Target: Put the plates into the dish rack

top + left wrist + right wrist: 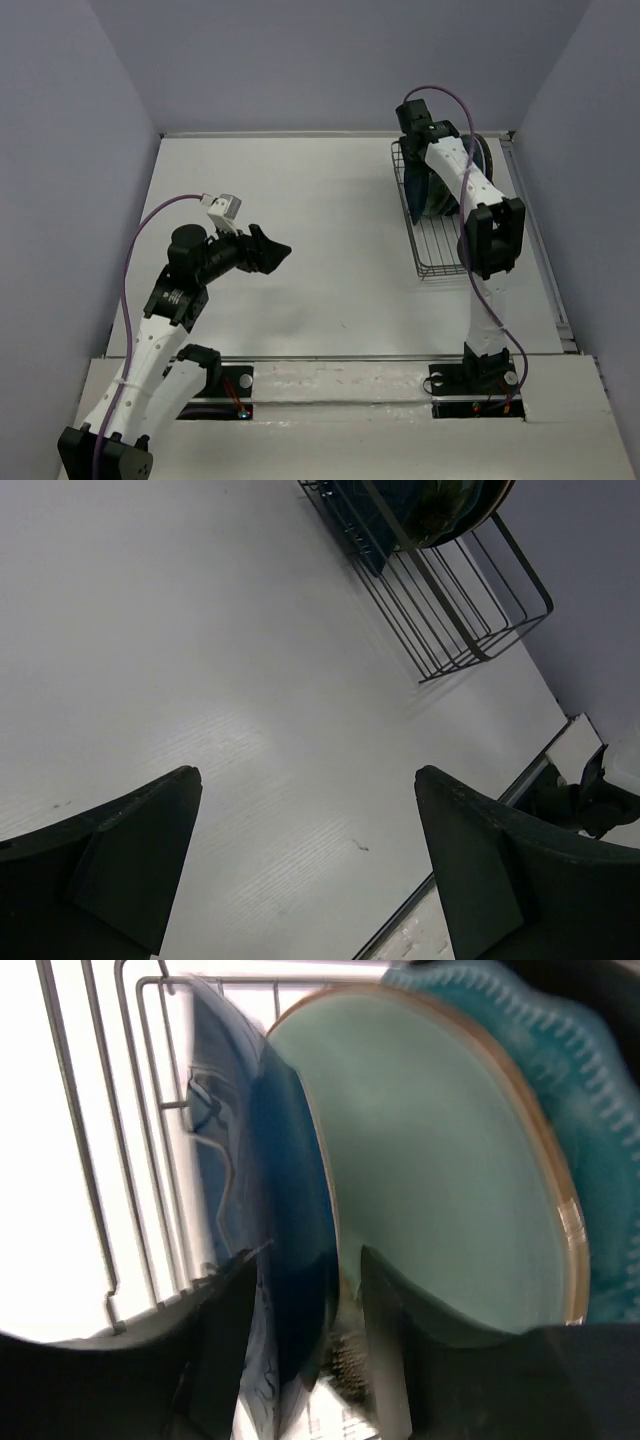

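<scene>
The black wire dish rack point(432, 243) stands at the far right of the table. Four plates stand on edge in its far end: a glossy dark blue plate point(290, 1150), a mint green plate with a brown rim point(440, 1160), a scalloped teal plate point(600, 1110) and a dark plate behind it. My right gripper point(310, 1252) reaches down into the rack and straddles the dark blue plate's rim. A gap shows between that rim and the right finger point(385, 1330), so the jaws stand loose around it. My left gripper point(272, 250) hovers wide open over bare table at the left, holding nothing.
The near half of the dish rack point(450, 620) holds no plates, only bare wires. Grey walls close in the table on the left, far and right sides. A white raised strip point(340, 380) with both arm bases runs along the near edge.
</scene>
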